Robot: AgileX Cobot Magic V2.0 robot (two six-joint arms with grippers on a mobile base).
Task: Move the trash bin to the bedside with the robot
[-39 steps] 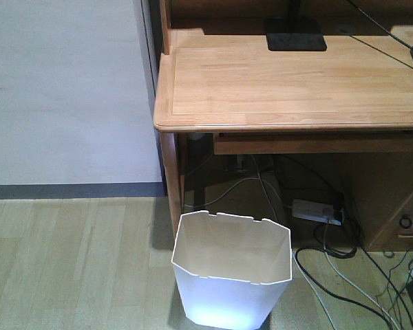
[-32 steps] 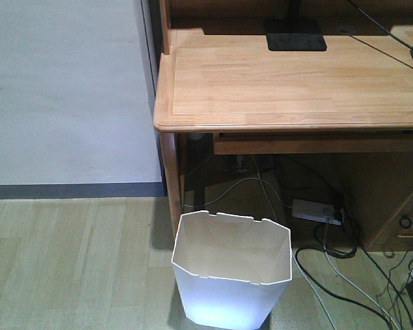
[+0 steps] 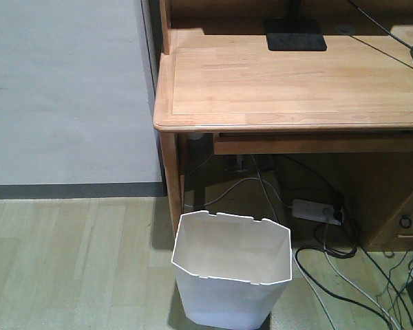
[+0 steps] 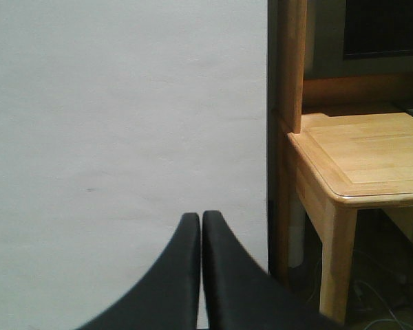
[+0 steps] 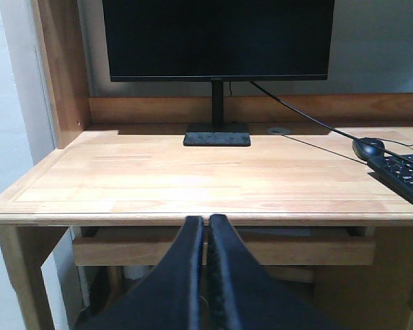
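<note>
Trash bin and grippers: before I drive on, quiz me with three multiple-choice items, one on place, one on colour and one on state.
1. Where does the trash bin stand relative to the desk?
A. On top of it
B. On the floor by its front left leg
C. Pushed far underneath it

2. What colour is the trash bin?
A. White
B. Black
C. Green

3. How are the left gripper and the right gripper?
A. Both wide open
B. Left shut on the bin's rim
C. Both shut, holding nothing

Answers:
1 B, the front view shows it on the floor beside that leg.
2 A, its walls are plain white.
3 C, the fingertips meet in each wrist view.
</note>
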